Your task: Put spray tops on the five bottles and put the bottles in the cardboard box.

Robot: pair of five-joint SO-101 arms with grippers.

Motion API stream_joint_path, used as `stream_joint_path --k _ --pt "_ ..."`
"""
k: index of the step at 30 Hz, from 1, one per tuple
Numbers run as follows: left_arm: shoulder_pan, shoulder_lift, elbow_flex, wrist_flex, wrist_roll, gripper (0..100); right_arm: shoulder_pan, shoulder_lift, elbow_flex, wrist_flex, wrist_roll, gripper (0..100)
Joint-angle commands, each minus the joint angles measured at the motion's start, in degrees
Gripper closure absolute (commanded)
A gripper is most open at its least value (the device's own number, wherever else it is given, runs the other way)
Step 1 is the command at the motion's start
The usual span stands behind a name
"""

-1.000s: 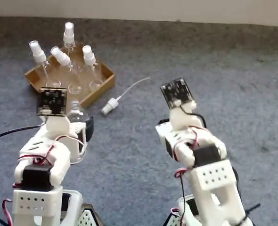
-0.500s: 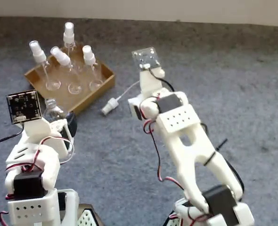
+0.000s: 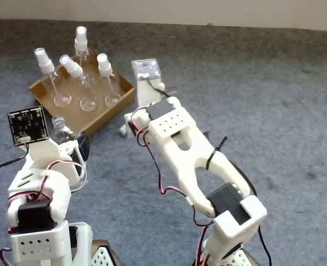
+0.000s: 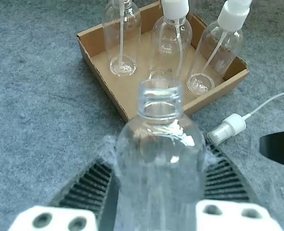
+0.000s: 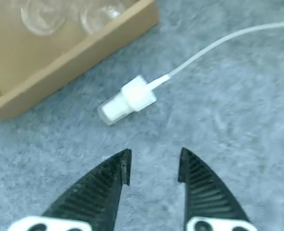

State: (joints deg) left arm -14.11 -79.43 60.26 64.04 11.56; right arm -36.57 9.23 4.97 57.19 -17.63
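The uncapped bottle [image 4: 159, 144] is clamped between the ribbed fingers of the left gripper [image 4: 156, 166]. It is gripped low on its body, so that the shoulder and the open neck [image 4: 160, 94] stand clear beyond the fingertips. It appears to be held this way so that a top can be brought down onto the neck without the fingers being in the way. The bottle is judged to be raised off the carpet [image 5: 238, 125] rather than stood on it, though this cannot be told for certain.

The right gripper [image 5: 153, 159] is parted to a moderate width and nothing is held in it. The last loose spray top [image 5: 127, 102] lies on its side on the carpet just ahead of the fingertips — near, but not touched. Its white head lies closest to the fingers and its thin dip tube [image 5: 219, 43] trails away from the gripper. The gap between the fingers looks wider than the head, which suggests the gripper is being readied to close on the head rather than on the tube.

Farther out from both grippers sits the cardboard box [image 3: 123, 101], with the spray top lying just beside its near wall. Four capped bottles [image 3: 109, 83] stand in it, so four of the five are taken as finished. What is judged to remain: the spray top must be picked up, its tube fed into the held bottle's neck, the head seated — and the bottle set in the box.
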Motion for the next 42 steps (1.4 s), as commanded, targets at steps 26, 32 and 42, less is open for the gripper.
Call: stream_joint_path --k 26,32,42 --pt "-0.6 -0.7 1.5 -4.4 0.6 97 1.2 14.6 -3.5 -20.3 -19.3 75.6" --pt "-0.6 -0.7 1.5 -4.4 0.6 97 5.6 14.7 -3.4 -20.2 -19.3 90.4" --pt "-0.6 -0.7 1.5 -4.4 0.6 97 10.3 14.6 -3.1 -20.1 -19.3 91.1"
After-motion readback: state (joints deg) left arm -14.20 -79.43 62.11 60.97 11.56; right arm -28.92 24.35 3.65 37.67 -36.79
